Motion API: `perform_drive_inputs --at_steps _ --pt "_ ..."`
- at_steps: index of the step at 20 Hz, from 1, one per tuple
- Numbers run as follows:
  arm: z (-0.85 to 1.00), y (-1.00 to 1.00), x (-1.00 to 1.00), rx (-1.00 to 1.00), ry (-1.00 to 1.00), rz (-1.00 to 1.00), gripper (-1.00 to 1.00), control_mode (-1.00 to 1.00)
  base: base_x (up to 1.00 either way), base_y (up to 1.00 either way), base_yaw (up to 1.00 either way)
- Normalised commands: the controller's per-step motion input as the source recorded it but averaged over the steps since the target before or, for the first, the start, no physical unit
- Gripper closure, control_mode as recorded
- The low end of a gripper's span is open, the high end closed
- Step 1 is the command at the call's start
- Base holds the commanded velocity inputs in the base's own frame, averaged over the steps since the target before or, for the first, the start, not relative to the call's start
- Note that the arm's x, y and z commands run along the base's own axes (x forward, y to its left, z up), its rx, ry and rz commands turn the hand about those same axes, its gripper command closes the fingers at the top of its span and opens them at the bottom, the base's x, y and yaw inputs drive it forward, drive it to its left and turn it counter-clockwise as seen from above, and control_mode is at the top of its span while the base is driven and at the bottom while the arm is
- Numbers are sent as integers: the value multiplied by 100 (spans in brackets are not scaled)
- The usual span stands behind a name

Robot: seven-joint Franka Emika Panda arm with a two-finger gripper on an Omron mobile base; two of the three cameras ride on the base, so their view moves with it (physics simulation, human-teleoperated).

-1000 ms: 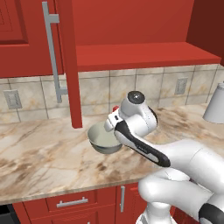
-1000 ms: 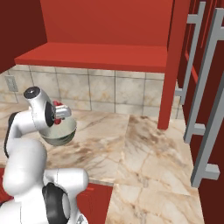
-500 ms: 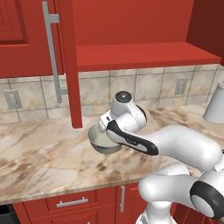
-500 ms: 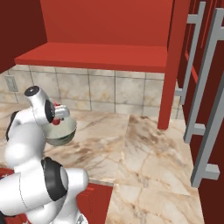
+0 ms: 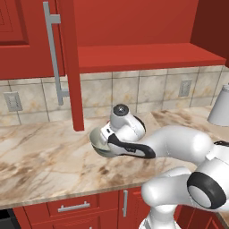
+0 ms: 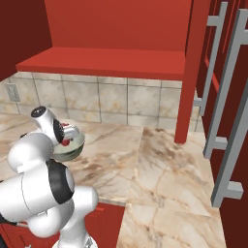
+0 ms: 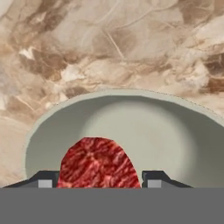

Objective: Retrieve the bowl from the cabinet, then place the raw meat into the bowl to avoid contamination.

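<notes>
The raw meat point(image 7: 98, 162) sits between the two fingers point(image 7: 43, 180), which stand fairly wide apart with one tip on each side of the lump, apparently closed on it, though the actual contact is cut off at the bottom of the hand view and I can't be sure the pads touch. Directly beyond the meat, along the line the fingers point, lies the hollow of the bowl point(image 7: 144, 131), so the lump hangs over the near part of the basin, inside the rim. The bowl rests upright, mouth up, on the marble surface point(image 5: 40, 156), below the open cabinet point(image 5: 134, 56) and near its hanging door edge; from the base cameras the gripper point(image 6: 66, 135) reaches down to the bowl's point(image 5: 99, 142) rim. The meat is a rounded lump with no clear long axis from here, perhaps a touch taller than wide. Judged from this, the drop is straight ahead and short: letting go should land it inside.
</notes>
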Motion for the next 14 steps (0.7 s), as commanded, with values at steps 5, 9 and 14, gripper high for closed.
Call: perform_drive_inputs --at_steps 5,9,14 --pt "-17 0 6 -1 0 1 100 -100 0 0 0" --pt "0 3 5 0 3 0 -100 -100 0 0 0" --pt "17 1 1 -1 1 0 -100 -100 0 0 0"
